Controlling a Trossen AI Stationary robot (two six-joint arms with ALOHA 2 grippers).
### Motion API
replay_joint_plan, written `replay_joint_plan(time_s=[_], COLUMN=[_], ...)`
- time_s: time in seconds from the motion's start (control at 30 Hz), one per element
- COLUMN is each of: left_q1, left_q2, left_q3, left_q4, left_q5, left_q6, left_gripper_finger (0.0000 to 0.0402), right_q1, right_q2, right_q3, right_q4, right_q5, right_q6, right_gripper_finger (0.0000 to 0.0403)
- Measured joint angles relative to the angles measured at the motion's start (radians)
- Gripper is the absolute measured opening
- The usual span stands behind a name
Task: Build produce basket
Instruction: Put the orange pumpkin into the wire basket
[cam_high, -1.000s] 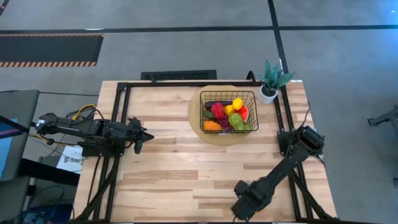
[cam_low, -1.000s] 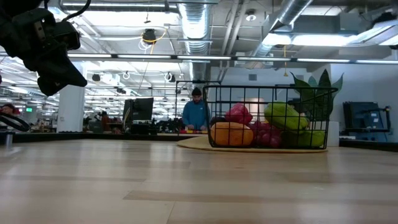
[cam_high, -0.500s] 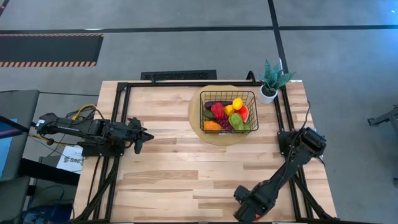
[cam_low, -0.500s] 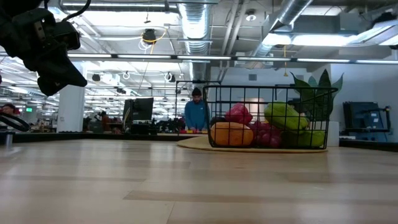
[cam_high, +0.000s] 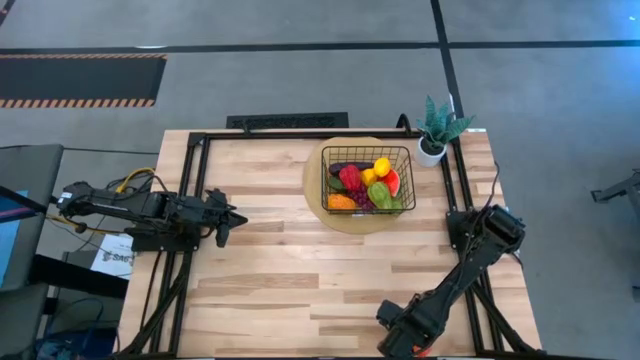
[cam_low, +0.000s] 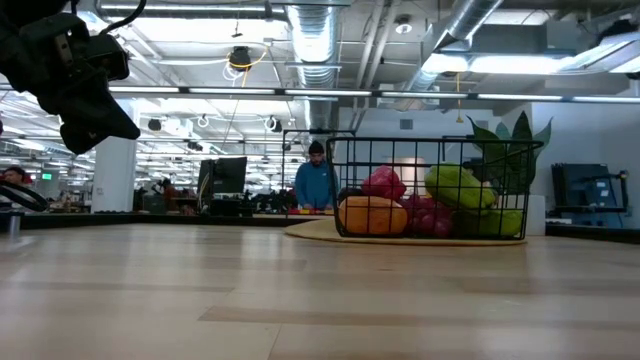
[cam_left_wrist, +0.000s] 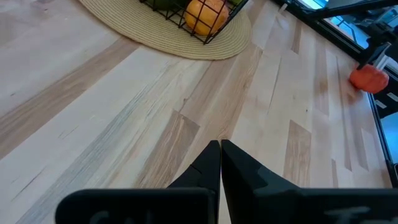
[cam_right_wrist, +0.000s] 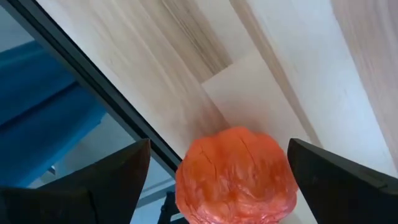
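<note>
The black wire basket (cam_high: 367, 178) stands on a round tan mat and holds several toy fruits and vegetables; the low view shows it too (cam_low: 430, 190). An orange-red toy pepper (cam_right_wrist: 235, 174) lies on the table at its near edge, by the black frame rail, also in the high view (cam_high: 424, 350). My right gripper (cam_right_wrist: 219, 149) is open at that near right edge (cam_high: 408, 335), one finger on either side of the pepper, with a gap showing. My left gripper (cam_left_wrist: 220, 155) is shut and hangs above the table's left side (cam_high: 225, 222).
A potted green plant (cam_high: 437, 128) stands at the far right corner beside the mat (cam_high: 312, 190). A black frame rail (cam_right_wrist: 93, 87) runs along the table edge next to the pepper. Bare wood (cam_high: 300, 260) lies between the arms. A person (cam_low: 316, 180) stands far behind the table.
My right gripper has moved a little toward the table's near edge, closer to the pepper. The left arm and the basket have kept still.
</note>
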Motion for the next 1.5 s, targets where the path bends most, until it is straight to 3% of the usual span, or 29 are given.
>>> replay_joint_plan(time_s=[0.93,1.5], left_q1=[0.000,0.000], left_q2=[0.000,0.000], left_q3=[0.000,0.000], left_q4=[0.000,0.000], left_q5=[0.000,0.000], left_q6=[0.000,0.000], left_gripper_finger=[0.0000,0.0000], right_q1=[0.039,0.037], right_q2=[-0.001,-0.002], right_q3=[0.001,-0.067], right_q4=[-0.081,0.078], right_q5=[-0.099,-0.121], right_q6=[0.063,0.108], right_gripper_finger=[0.0400,0.0400])
